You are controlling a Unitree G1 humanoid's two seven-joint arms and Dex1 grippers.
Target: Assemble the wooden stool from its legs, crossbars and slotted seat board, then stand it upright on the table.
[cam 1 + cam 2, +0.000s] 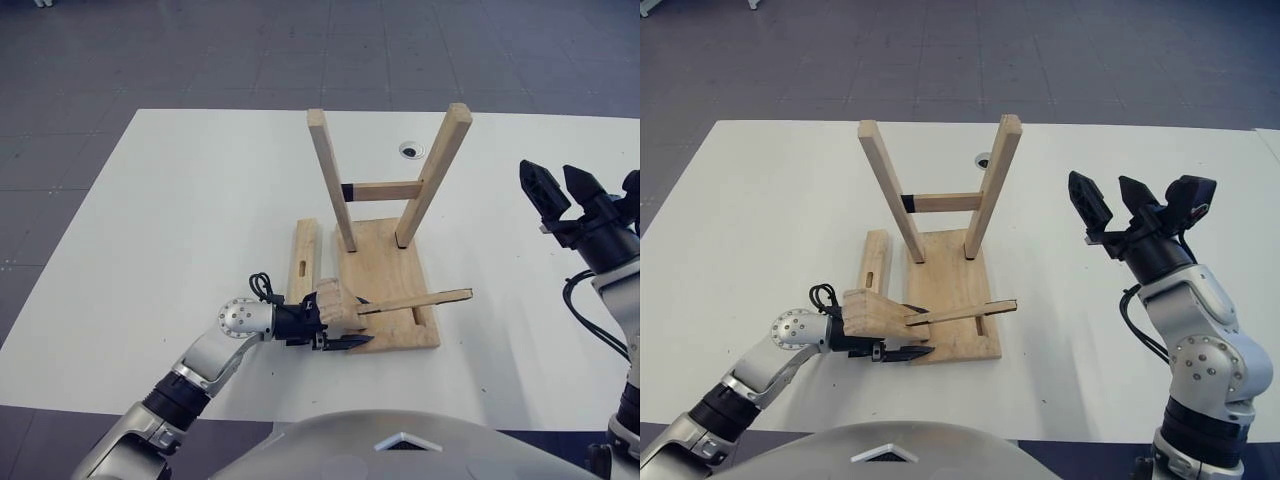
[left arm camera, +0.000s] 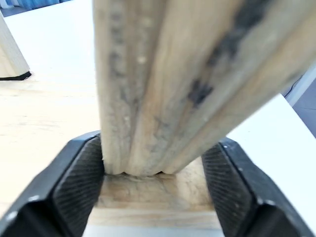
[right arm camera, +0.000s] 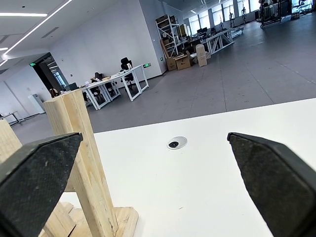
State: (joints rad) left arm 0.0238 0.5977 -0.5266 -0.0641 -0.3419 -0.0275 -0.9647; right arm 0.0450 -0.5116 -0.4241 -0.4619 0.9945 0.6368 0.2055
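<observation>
At the near end of the pale slotted seat board point(image 1: 385, 265), we see the left gripper point(image 1: 350, 343) clamped on a light wooden leg point(image 1: 335, 303), its thin crossbar point(image 1: 425, 299) pointing right toward the wide-spread, well-apart right gripper point(image 1: 548, 170).

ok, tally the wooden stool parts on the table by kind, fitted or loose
Pale square wooden legs: 4 (two standing, one lying, one held)
Thin wooden crossbars: 2 (one fitted, one held)
Flat slotted wooden seat board: 1
Total: 7
</observation>
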